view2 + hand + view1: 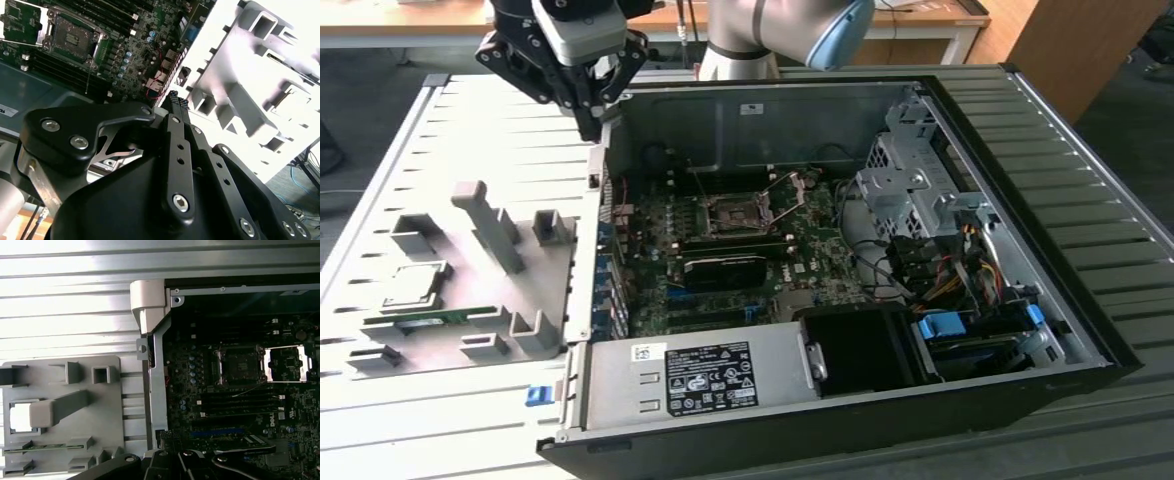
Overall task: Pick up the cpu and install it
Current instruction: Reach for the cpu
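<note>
Cpu: small flat square chip, silvery-grey metal top facing up. Lies level in a square recess of the pale grey holder plate, on the exterior view's left, outside the open computer case. Sits just beside the long green memory stick. Well apart from the motherboard socket; not yet installed, held by nothing.

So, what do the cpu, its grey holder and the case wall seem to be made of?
The cpu: probably metal on top, silvery-grey, with a soft sheen. The grey holder: likely plastic, matte, with moulded blocky ribs. The case wall: seemingly sheet metal, dull grey, thin with folded edges.
</note>
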Tool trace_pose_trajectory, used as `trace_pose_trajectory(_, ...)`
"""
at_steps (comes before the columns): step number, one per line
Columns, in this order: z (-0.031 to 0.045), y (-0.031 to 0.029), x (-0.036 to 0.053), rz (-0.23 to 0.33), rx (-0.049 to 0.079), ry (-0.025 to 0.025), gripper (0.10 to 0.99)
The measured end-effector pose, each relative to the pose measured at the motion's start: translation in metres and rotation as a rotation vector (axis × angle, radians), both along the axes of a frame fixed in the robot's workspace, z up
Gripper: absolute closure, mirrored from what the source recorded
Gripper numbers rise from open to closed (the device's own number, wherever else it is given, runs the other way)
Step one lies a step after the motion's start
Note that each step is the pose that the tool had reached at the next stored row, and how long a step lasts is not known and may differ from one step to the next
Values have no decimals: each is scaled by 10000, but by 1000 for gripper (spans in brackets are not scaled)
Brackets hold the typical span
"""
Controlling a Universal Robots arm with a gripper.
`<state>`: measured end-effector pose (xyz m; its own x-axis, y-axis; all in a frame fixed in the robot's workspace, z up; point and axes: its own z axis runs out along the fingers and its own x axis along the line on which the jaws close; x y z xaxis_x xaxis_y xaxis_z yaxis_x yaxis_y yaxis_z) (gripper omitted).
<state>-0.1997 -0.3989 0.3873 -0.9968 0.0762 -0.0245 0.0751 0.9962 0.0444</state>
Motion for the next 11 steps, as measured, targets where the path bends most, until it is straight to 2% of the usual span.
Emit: trace_pose_trajectory(11, -11, 0, -78, -1, 0, 0, 980)
